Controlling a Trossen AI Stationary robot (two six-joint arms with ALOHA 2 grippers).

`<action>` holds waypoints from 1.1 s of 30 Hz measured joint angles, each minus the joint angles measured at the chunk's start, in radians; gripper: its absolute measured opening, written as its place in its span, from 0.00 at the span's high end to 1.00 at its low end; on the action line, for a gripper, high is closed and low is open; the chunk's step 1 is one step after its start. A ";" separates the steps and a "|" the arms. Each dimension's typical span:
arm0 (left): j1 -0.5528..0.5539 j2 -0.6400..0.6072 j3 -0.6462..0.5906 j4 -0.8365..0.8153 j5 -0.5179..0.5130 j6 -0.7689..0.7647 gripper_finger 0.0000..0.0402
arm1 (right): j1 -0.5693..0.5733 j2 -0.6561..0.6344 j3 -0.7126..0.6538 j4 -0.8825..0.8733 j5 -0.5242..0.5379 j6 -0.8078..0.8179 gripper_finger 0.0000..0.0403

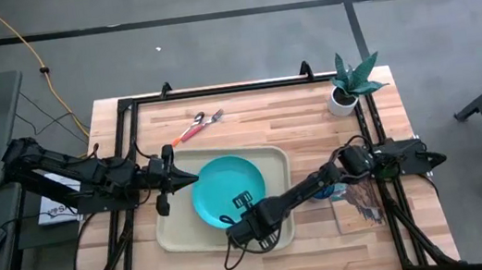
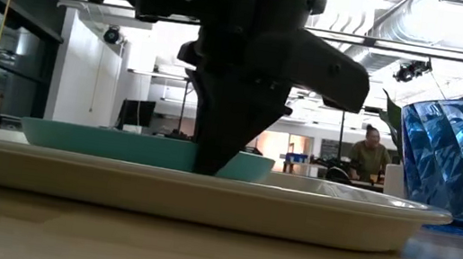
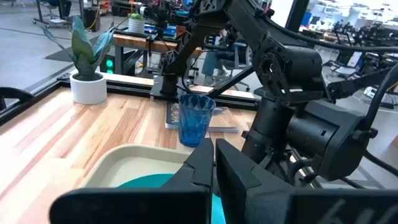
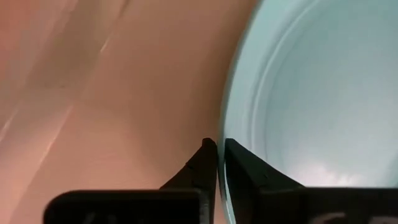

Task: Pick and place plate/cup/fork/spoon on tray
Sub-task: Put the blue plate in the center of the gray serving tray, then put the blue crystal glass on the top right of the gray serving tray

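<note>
1. Dark left arm enters from the left edge of the high view; left hand (image 1: 169, 175) sits at the left edge of the tray, fingers drawn together to a thin slit, holding nothing (left wrist view, left hand (image 3: 213, 163)).
2. Beige tray (image 1: 175, 229) lies centre-bottom of the table (image 1: 294, 114) in the high view; in the low view its rim (image 2: 292, 213) spans most of the frame.
3. Turquoise plate (image 1: 220, 189) rests inside the tray, toward its middle and right part; seen edge-on in the low view (image 2: 112, 143).
4. Orange-handled utensils (image 1: 196, 127) lie on bare table above the tray, upper centre of the high view; exact type hard to tell.
5. Right hand (image 1: 245, 215) is at the plate's lower right rim over the tray; right wrist view shows its fingers (image 4: 202, 163) nearly together, the plate rim (image 4: 298, 93) between them. In the low view, that hand comes down at centre frame to the plate (image 2: 214, 159).
6. Blue cup (image 1: 326, 191) stands on the table right of the tray, partly hidden under the right arm; clear at the right of the low view (image 2: 452, 161) and upright mid-frame in the left wrist view (image 3: 195, 118).
7. Magazine (image 1: 358, 202) lies flat just right of the cup.
8. White pot with green plant (image 1: 347, 88) at upper right of the table.
9. A person (image 2: 370, 153) sits far back in the room, right of centre in the low view.
</note>
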 joint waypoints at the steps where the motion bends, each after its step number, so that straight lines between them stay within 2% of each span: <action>1: 0.000 0.000 0.000 0.000 0.000 -0.001 1.00 | 0.000 0.000 0.000 0.000 -0.009 0.001 0.94; 22: 0.000 0.000 0.000 -0.005 0.000 0.000 1.00 | 0.000 0.000 0.003 0.288 -0.033 -0.054 0.74; 28: 0.000 0.000 0.000 -0.009 0.000 0.000 1.00 | 0.000 -0.037 0.003 0.212 0.001 -0.114 0.66; 33: 0.000 0.001 0.000 -0.016 0.000 0.001 1.00 | 0.000 -0.141 0.004 0.095 0.010 -0.041 0.66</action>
